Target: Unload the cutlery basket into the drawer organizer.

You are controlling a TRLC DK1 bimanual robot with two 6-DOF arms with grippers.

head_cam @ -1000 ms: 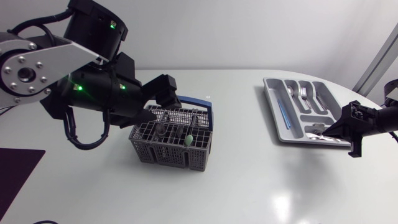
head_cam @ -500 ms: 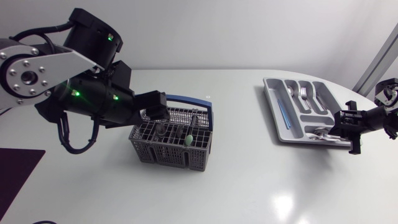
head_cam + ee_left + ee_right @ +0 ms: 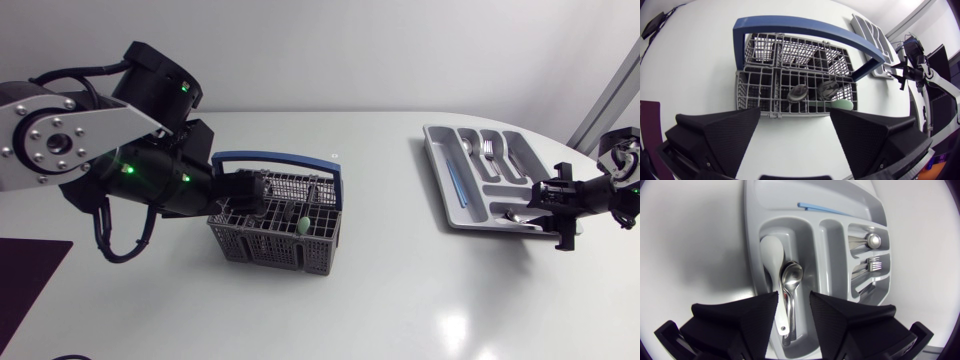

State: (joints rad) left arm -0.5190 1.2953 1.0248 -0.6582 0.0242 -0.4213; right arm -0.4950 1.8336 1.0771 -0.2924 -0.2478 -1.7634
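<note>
Our left gripper [image 3: 796, 117] sits wide open w/ nothing in it, just over the basket [image 3: 270, 240] in the middle of the table [image 3: 400, 290], prob so it can line up on the spoons [image 3: 799, 92] and green thing [image 3: 842, 105] sitting in there. Right gripper [image 3: 794, 300] hangs over the organizer [image 3: 754, 230], fingers a bit apart and empty, metal spoon [image 3: 791, 275] lying beside the white spoon [image 3: 772, 255] under it, so we reckon that's a drop done. Vs 1 s ago: left has come down over the basket, right has come down a little and opened.
</note>
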